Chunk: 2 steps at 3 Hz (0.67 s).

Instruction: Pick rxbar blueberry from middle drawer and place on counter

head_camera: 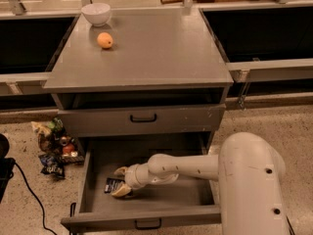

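The rxbar blueberry, a flat dark wrapper with white lettering, lies on the floor of the open middle drawer at its left. My gripper reaches into the drawer from the right, its jaws spread, one tan fingertip behind the bar and the other in front of it. The gripper covers the bar's right end. The counter is the grey cabinet top above.
A white bowl and an orange fruit sit at the counter's back left. A closed upper drawer front with a black handle is above the open drawer. Snack packets lie on the floor left of the cabinet.
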### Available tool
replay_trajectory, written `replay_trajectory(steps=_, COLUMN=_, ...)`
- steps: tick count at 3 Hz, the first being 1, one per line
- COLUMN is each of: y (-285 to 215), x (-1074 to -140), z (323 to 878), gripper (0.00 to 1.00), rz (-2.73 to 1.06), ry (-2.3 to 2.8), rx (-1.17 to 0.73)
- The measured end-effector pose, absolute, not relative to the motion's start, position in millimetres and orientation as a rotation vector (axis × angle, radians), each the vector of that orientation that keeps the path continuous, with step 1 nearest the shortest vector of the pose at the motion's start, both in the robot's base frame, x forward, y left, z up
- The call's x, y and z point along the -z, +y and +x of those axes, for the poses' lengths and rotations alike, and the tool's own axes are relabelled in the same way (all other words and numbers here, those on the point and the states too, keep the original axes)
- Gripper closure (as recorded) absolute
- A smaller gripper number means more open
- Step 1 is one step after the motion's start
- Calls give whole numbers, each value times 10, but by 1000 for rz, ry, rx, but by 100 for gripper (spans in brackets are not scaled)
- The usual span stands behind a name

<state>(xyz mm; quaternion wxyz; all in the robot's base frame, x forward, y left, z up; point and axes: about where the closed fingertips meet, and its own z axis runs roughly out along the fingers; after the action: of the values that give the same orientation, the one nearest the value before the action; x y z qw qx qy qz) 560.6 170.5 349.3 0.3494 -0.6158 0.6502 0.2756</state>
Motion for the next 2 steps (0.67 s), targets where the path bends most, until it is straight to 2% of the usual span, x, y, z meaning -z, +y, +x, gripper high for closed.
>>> replay_trajectory(steps=1, y=1704, x=-3537, z=5607, gripper=89, rz=-1595, ry=1685, rx=-714)
replay_trajectory(steps=2, y=1528, x=-3673, z=5614, gripper=100, rz=-1589, ry=1672, rx=-649)
